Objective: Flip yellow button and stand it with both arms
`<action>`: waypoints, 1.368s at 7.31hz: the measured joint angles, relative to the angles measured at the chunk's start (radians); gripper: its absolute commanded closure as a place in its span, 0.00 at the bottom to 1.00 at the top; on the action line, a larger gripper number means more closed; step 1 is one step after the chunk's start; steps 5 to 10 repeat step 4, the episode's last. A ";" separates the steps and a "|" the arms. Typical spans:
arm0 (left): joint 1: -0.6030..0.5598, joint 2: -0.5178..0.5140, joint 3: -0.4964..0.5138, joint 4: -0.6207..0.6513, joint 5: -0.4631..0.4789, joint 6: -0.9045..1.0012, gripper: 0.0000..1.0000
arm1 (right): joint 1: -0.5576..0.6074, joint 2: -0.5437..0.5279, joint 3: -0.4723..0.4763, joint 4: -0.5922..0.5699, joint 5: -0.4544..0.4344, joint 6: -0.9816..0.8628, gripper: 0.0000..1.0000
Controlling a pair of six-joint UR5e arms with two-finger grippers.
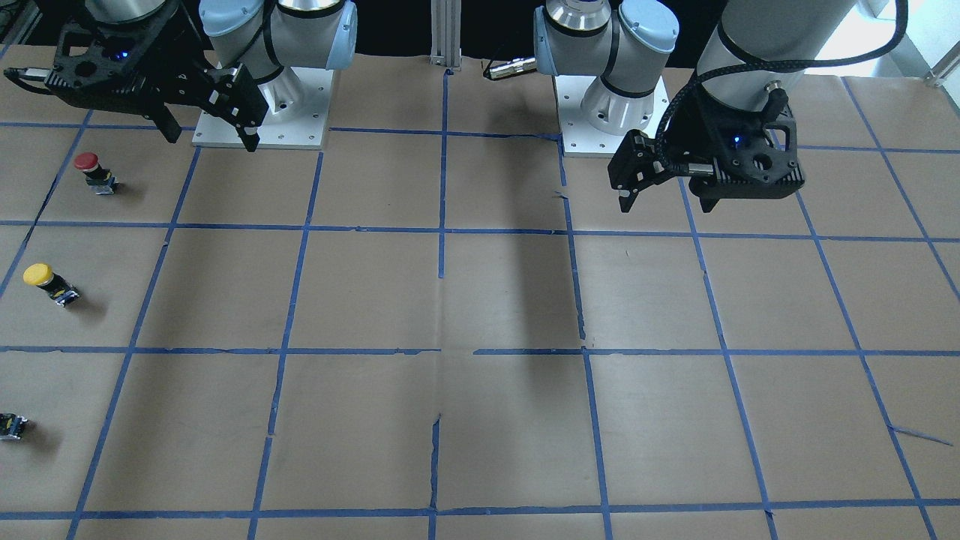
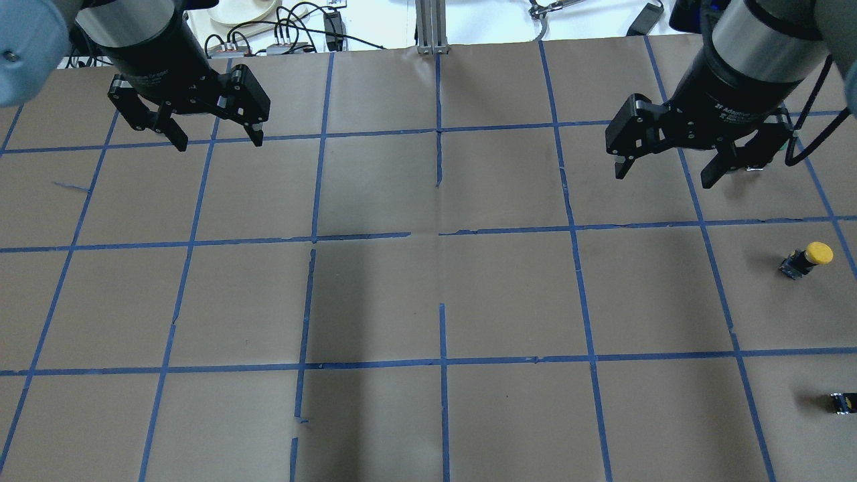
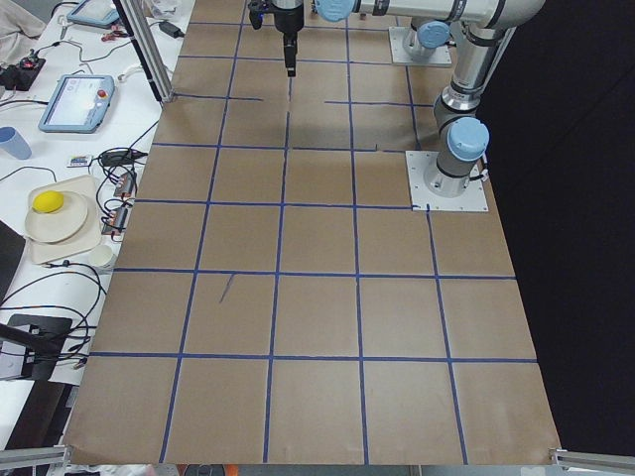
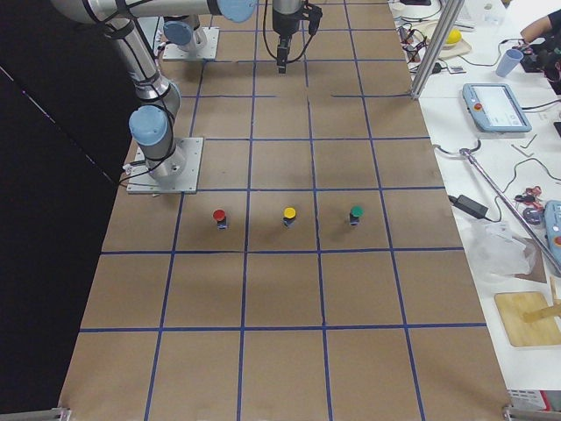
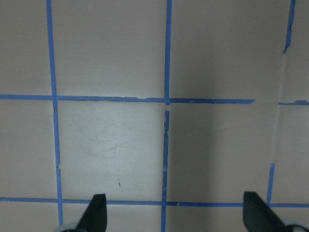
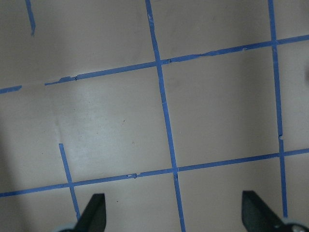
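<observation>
The yellow button [image 1: 45, 281] [image 2: 807, 258] [image 4: 289, 216] stands on the paper-covered table with its yellow cap up, well in from the table's edge, on my right side. My right gripper [image 1: 210, 139] [image 2: 664, 175] hangs open and empty above the table, apart from the button and further back. Its fingertips [image 6: 94, 215] show only bare paper between them. My left gripper [image 1: 628, 196] [image 2: 217, 139] is open and empty over the far left part of the table. Its fingertips [image 5: 96, 215] also frame bare paper.
A red-capped button [image 1: 94, 171] [image 4: 219, 217] stands beside the yellow one, closer to the robot base. A third small switch [image 2: 842, 402] [image 4: 355, 213] sits on its other side. Blue tape lines grid the table [image 2: 442, 294]. A side bench [image 3: 69, 198] holds tablets and cables.
</observation>
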 measured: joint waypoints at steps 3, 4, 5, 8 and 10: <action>0.000 -0.001 -0.007 0.013 -0.002 0.011 0.00 | 0.000 0.006 0.014 0.013 -0.007 0.001 0.00; 0.000 -0.003 -0.006 0.015 -0.002 0.012 0.00 | 0.000 0.005 0.020 0.013 -0.008 0.001 0.00; 0.000 -0.003 -0.006 0.015 -0.002 0.012 0.00 | 0.000 0.005 0.020 0.013 -0.008 0.001 0.00; 0.000 -0.003 -0.006 0.015 -0.002 0.012 0.00 | 0.000 0.005 0.020 0.013 -0.008 0.001 0.00; 0.000 -0.003 -0.006 0.015 -0.002 0.012 0.00 | 0.000 0.005 0.020 0.013 -0.008 0.001 0.00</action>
